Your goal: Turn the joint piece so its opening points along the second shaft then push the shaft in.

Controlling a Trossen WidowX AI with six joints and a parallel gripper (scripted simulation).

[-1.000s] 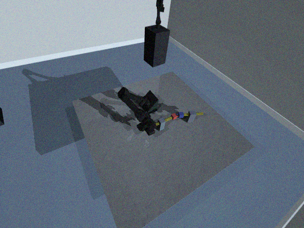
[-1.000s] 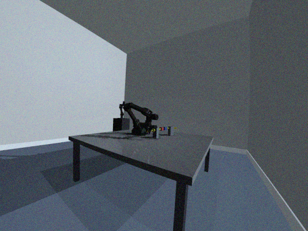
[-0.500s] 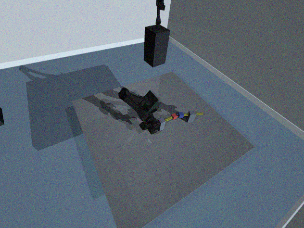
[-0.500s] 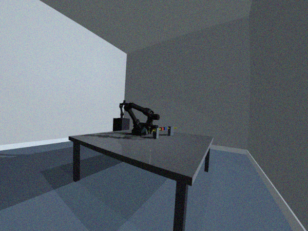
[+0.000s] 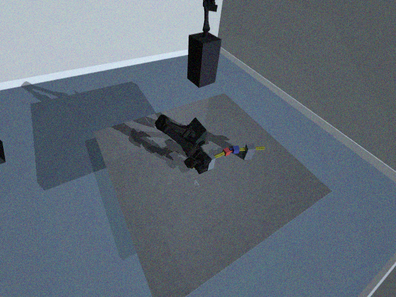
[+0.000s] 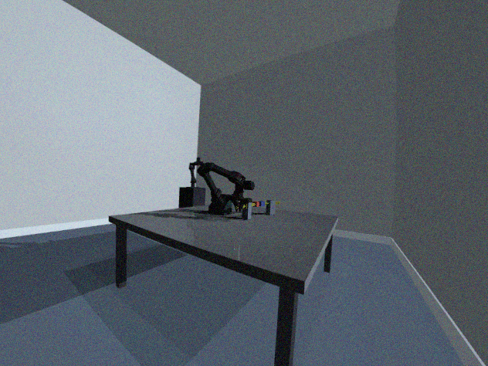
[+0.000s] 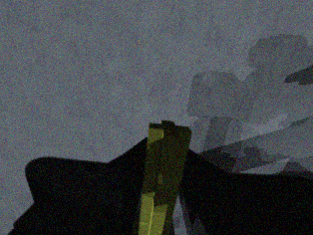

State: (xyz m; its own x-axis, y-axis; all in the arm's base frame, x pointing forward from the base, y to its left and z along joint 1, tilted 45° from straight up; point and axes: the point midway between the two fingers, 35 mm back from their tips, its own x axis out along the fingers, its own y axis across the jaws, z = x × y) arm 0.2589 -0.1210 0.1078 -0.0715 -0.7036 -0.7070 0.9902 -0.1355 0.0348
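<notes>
The second shaft, yellow (image 5: 219, 155) (image 6: 253, 205) (image 7: 169, 164), runs through the near grey block (image 5: 211, 164) (image 6: 247, 211) and reaches the red joint piece (image 5: 227, 151) (image 6: 258, 204). How deep its end sits in the red piece is too small to tell. The blue joint piece (image 5: 235, 149) (image 6: 262, 203) adjoins the red one, on the first shaft (image 5: 260, 148) (image 6: 277, 202), which passes through the far grey block (image 5: 250, 153) (image 6: 270, 208). My gripper (image 5: 201, 163) (image 6: 240, 205) (image 7: 160, 142) is shut on the second shaft, beside the near block on the side away from the joint.
The blocks and arm stand on a brown-grey table (image 5: 224, 207) (image 6: 220, 236). The arm's base (image 5: 195, 128) (image 6: 218, 207) stands behind the gripper. A tall dark box (image 5: 204, 60) (image 6: 191, 197) carrying a dark upright object is in the background. Arm shadows lie to the left.
</notes>
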